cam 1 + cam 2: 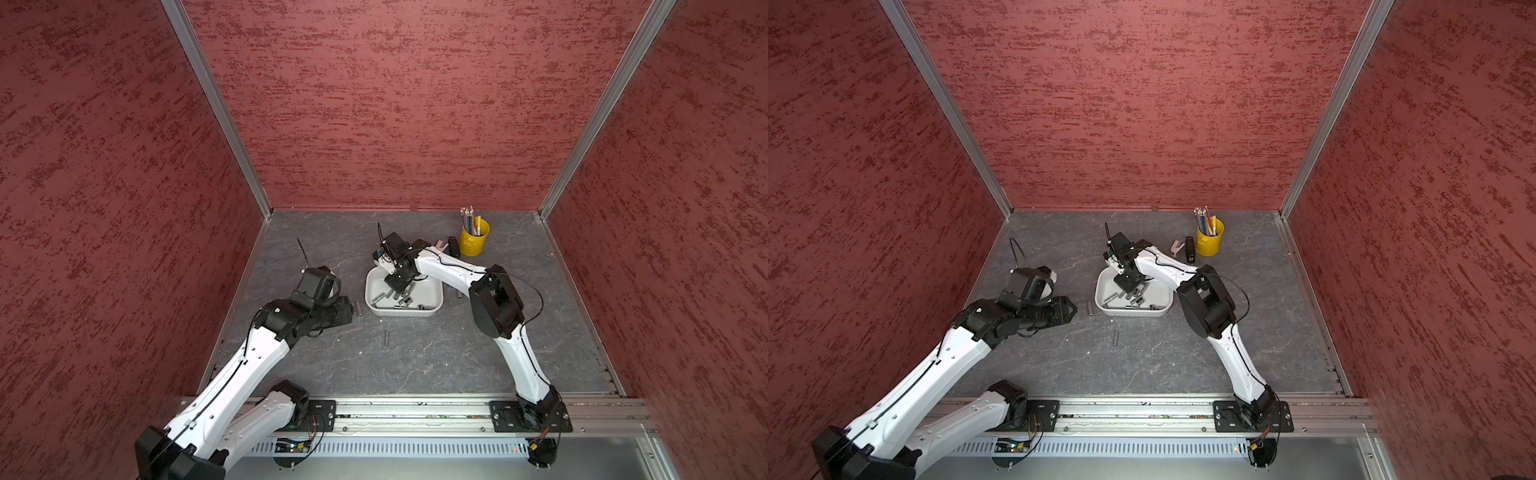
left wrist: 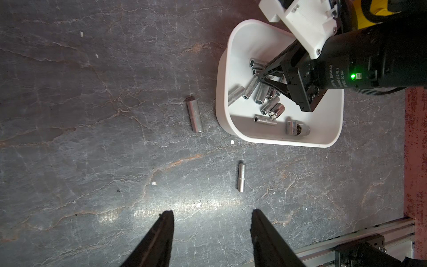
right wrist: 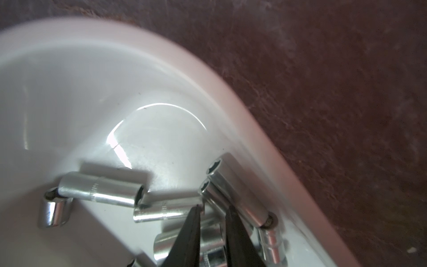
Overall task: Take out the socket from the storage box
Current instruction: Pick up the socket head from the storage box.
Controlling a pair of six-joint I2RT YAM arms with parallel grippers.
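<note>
The white storage box (image 1: pixel 399 312) (image 1: pixel 1133 312) (image 2: pixel 277 141) sits mid-table with several silver sockets loose in it. My right gripper (image 1: pixel 400 292) (image 1: pixel 1128 291) (image 2: pixel 261 78) (image 3: pixel 214 208) reaches down into the box. Its jaws stand a narrow gap apart, not yet closed on a thin socket (image 3: pixel 209 193) that lies against a longer one beside the box wall (image 3: pixel 208 76). My left gripper (image 2: pixel 212 213) (image 1: pixel 349 309) hangs open and empty over the bare table, left of the box.
Two sockets lie on the table outside the box, one (image 1: pixel 360 308) (image 2: pixel 195 115) beside its left wall and one (image 1: pixel 387 338) (image 2: pixel 241 176) in front. A yellow pencil bucket (image 1: pixel 473 241) and a dark stapler (image 1: pixel 1190 249) stand behind the right arm.
</note>
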